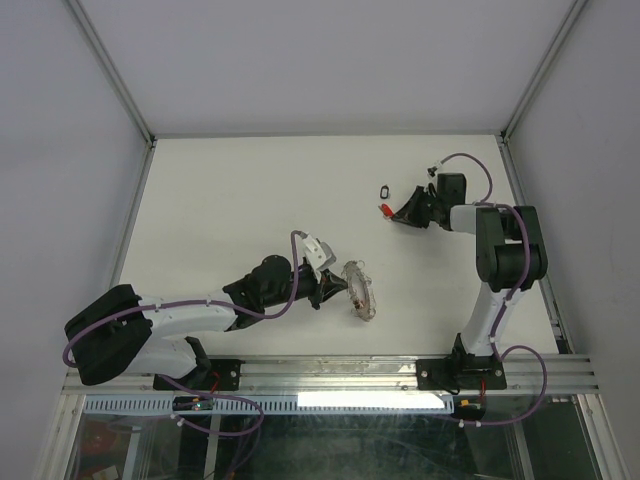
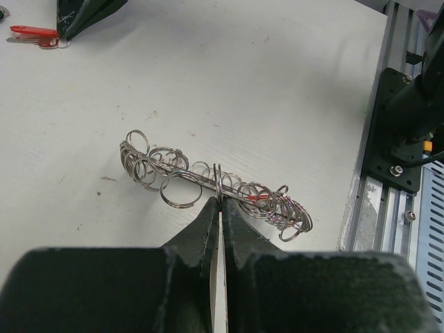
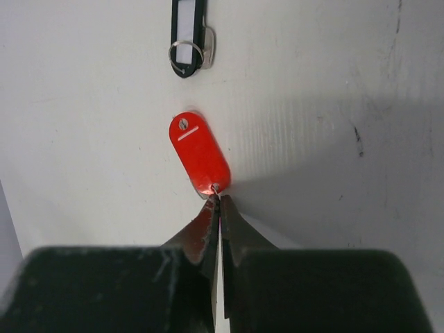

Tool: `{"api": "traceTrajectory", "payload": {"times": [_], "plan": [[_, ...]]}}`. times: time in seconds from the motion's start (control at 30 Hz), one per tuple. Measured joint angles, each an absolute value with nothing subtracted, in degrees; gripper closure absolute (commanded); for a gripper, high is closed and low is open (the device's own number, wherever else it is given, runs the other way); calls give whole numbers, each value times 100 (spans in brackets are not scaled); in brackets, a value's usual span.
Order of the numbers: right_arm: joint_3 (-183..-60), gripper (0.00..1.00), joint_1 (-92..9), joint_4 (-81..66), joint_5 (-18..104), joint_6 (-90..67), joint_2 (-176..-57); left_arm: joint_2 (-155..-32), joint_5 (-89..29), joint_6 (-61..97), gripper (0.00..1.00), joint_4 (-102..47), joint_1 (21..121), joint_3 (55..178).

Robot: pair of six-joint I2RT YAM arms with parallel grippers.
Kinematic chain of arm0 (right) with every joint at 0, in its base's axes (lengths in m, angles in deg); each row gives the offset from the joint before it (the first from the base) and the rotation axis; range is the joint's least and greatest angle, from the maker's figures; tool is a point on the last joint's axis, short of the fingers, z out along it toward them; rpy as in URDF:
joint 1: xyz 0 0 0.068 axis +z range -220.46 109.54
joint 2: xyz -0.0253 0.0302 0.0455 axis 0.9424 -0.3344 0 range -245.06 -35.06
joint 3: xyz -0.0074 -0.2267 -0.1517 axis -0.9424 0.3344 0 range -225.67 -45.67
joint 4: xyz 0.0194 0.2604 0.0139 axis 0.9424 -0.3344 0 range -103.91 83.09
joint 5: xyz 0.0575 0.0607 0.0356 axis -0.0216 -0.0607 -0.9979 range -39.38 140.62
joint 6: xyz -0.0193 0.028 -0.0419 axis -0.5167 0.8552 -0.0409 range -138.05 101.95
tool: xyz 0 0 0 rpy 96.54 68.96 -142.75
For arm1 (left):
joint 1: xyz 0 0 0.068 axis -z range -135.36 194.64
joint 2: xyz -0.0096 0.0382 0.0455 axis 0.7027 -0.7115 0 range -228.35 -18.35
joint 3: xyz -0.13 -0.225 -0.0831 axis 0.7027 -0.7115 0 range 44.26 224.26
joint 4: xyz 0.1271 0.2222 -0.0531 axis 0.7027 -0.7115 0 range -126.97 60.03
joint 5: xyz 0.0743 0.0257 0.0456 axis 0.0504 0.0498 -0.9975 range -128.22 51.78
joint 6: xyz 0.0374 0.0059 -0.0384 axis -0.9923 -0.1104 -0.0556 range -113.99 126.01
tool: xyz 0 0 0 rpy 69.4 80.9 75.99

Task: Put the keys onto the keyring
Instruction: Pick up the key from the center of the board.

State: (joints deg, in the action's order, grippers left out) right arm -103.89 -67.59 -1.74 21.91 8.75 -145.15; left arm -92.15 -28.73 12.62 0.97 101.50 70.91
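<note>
White desk (image 1: pixel 250 200), grey walls round it. Keyring (image 2: pixel 215 184) near my left arm, held on edge, long axis across left wrist view. My left hand (image 2: pixel 220 202) closed on one of its small loops. Stiff metal; loops thin, likely springy. Red key (image 3: pixel 200 158) far right, lying flat, tag running away from my right hand (image 3: pixel 219 200), closed on tag's near end. Probably light, slippery; ring end best hold. Black key (image 3: pixel 187 35) just beyond.
</note>
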Motion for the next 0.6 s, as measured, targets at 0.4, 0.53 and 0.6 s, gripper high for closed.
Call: {"api": "traceTrajectory", "payload": {"times": [0.4,0.53,0.6], "plan": [[-9991,100,-6759,-142,2044,897,-13728,-9128,-2816,1262,100,80,10113,7091],[-9836,100,-6759,-146,1977,893,-13323,-9071,-2761,1260,100,27,10113,7091],[-9744,100,-6759,-159,1953,893,-13111,-9025,-2759,1260,100,-17,10113,7091]]}}
